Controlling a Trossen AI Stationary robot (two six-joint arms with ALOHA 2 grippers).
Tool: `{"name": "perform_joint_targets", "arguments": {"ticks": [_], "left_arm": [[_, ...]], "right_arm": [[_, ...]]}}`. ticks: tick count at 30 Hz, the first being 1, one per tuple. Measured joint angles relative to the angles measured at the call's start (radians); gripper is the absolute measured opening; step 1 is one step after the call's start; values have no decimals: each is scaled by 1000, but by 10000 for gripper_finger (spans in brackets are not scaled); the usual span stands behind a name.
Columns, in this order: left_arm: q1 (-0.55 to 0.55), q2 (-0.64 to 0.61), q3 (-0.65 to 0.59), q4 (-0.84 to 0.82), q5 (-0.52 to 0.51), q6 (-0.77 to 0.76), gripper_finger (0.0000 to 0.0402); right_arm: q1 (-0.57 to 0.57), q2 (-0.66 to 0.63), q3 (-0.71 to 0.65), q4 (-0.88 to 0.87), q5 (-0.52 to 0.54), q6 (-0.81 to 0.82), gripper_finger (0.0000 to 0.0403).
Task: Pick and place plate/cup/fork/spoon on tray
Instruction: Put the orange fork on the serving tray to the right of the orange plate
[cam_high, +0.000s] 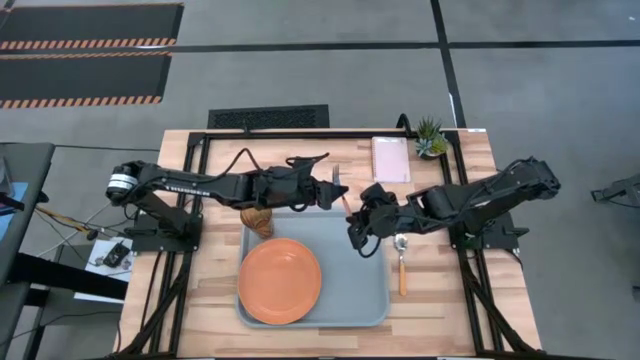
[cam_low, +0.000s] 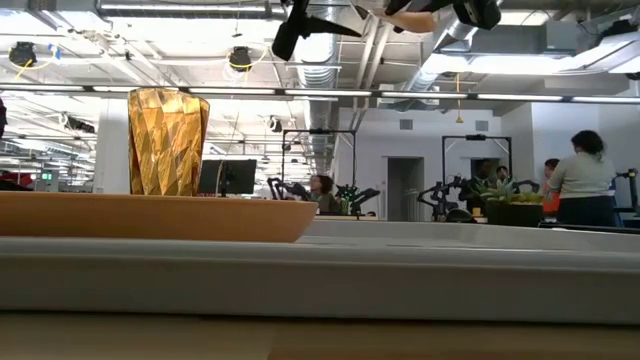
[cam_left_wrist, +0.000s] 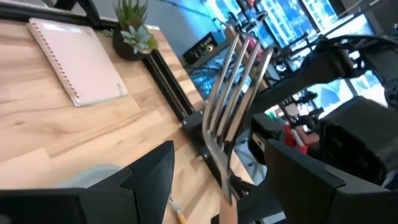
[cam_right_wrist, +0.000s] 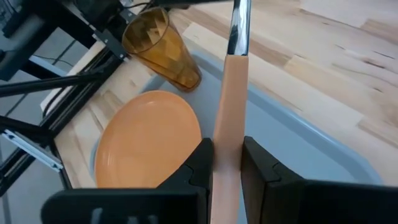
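Note:
The fork (cam_high: 341, 188) is in the air over the tray's far right corner, tines toward the far edge. My right gripper (cam_high: 357, 230) is shut on its orange handle. My left gripper (cam_high: 328, 190) is open; its fingers (cam_left_wrist: 152, 177) stand on either side of the fork's metal neck (cam_left_wrist: 225, 158) without touching it. The orange plate (cam_high: 280, 282) lies flat on the pale grey-blue tray (cam_high: 350, 290). The amber cup (cam_high: 258, 220) stands upright on the tray's far left corner. The spoon (cam_high: 401, 262) lies on the table right of the tray. My right gripper pinches the fork's orange handle (cam_right_wrist: 227, 127) between its two fingers (cam_right_wrist: 200, 163). It comes from the table's right side, slanting down, and the handle runs on forward from between the fingers. The fork is lifted clear above the tray, tines away from the gripper.
A pale pink notebook (cam_high: 391, 158) and a small potted plant (cam_high: 431, 138) sit at the table's far right. Black frame rails run along both sides of the table. People stand in the room beyond the table (cam_low: 580, 175).

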Motion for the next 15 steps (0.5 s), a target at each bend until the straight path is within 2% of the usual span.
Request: {"name": "perform_joint_targets", "arguments": {"ticks": [6,15], "left_arm": [[0,0,0,-3,-20,0,218],[16,0,0,-3,-34,19,106]], "right_arm": [[0,0,0,-24,0,5,59],[3,0,0,-62,-18,25,59]]}}
